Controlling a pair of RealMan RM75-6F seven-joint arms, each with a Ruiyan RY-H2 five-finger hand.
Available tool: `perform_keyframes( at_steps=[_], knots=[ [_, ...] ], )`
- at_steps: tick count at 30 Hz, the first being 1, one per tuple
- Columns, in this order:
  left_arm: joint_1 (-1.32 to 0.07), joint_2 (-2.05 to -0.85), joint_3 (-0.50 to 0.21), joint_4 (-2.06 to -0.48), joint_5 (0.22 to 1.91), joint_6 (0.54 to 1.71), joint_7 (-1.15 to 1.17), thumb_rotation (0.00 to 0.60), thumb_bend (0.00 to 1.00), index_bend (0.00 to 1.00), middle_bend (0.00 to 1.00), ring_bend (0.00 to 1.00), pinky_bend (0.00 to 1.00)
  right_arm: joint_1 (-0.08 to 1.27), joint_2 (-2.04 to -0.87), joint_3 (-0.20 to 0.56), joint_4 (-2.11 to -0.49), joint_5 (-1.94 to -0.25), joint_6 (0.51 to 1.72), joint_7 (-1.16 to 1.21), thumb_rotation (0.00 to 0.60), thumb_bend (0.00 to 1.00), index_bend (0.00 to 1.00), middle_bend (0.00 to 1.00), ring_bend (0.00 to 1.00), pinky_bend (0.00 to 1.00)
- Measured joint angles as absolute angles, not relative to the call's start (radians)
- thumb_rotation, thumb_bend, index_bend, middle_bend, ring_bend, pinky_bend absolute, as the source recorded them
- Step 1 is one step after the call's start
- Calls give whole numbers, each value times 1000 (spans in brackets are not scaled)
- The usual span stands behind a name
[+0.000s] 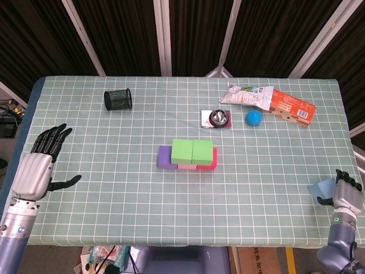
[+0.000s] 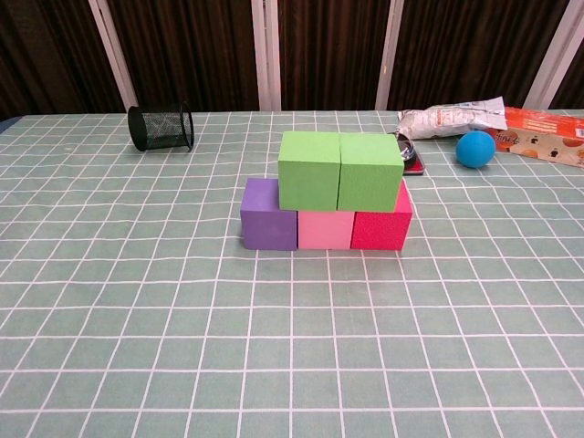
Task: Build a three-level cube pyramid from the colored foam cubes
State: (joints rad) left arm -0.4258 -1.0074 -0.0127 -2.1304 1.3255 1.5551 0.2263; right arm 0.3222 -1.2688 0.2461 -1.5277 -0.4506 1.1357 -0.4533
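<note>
Mid-table stands a row of three foam cubes: purple (image 1: 165, 157) (image 2: 268, 214), pink (image 1: 187, 166) (image 2: 325, 229) and magenta (image 1: 211, 161) (image 2: 381, 228). Two green cubes (image 1: 182, 151) (image 1: 202, 150) sit side by side on top, also in the chest view (image 2: 309, 170) (image 2: 370, 172). My right hand (image 1: 345, 197) is at the table's near right corner, beside a pale blue cube (image 1: 322, 188). My left hand (image 1: 37, 168) hovers at the near left edge with its fingers spread and nothing in it. Neither hand shows in the chest view.
A black mesh cup (image 1: 118, 99) (image 2: 161, 127) lies on its side at the back left. Behind the cubes sit a metal bell on a small tray (image 1: 217, 118), a blue ball (image 1: 254, 117) (image 2: 475, 148), a snack bag (image 1: 248, 95) and an orange packet (image 1: 292, 107).
</note>
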Motion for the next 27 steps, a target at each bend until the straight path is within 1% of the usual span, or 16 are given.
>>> perform_keyframes(
  at_steps=[1, 2, 4, 5, 6, 8, 12, 17, 21, 27],
  knots=[
    [-424, -1007, -14, -2130, 1326, 1553, 226, 600, 125, 0, 1, 0, 0, 324, -1269, 248, -1525, -447, 1134, -455, 600, 253, 0, 12, 0, 0],
    [-423, -1007, -16, -2130, 1327, 1552, 226, 600, 125, 0, 1, 0, 0, 325, -1270, 248, -1523, -443, 1133, -456, 600, 253, 0, 42, 0, 0],
    [-417, -1006, -21, -2130, 1328, 1546, 225, 600, 124, 0, 1, 0, 0, 327, -1271, 248, -1519, -437, 1131, -459, 600, 252, 0, 105, 8, 0],
    [-415, -1005, -24, -2130, 1329, 1544, 224, 600, 124, 0, 1, 0, 0, 329, -1272, 247, -1515, -433, 1129, -460, 600, 252, 0, 156, 24, 0],
    [-412, -1005, -26, -2130, 1330, 1541, 223, 600, 125, 0, 1, 0, 0, 330, -1274, 246, -1513, -433, 1129, -460, 600, 252, 0, 197, 50, 0],
    [-406, -1003, -33, -2130, 1332, 1535, 221, 600, 125, 0, 1, 0, 0, 331, -1277, 243, -1507, -433, 1127, -460, 600, 253, 0, 245, 96, 0],
    [-396, -1000, -44, -2130, 1335, 1522, 218, 600, 124, 0, 1, 0, 0, 334, -1279, 237, -1500, -429, 1119, -463, 600, 252, 0, 318, 192, 0],
    [-383, -996, -57, -2129, 1341, 1512, 211, 600, 125, 0, 1, 0, 0, 337, -1278, 233, -1498, -434, 1114, -462, 600, 253, 0, 375, 257, 0],
    [-374, -994, -68, -2129, 1344, 1505, 208, 600, 124, 0, 1, 0, 0, 336, -1278, 229, -1502, -459, 1118, -452, 600, 253, 0, 439, 298, 0],
    [-364, -990, -84, -2131, 1345, 1494, 205, 600, 125, 0, 1, 0, 0, 334, -1262, 229, -1545, -513, 1122, -423, 600, 252, 0, 447, 299, 0]
  ],
)
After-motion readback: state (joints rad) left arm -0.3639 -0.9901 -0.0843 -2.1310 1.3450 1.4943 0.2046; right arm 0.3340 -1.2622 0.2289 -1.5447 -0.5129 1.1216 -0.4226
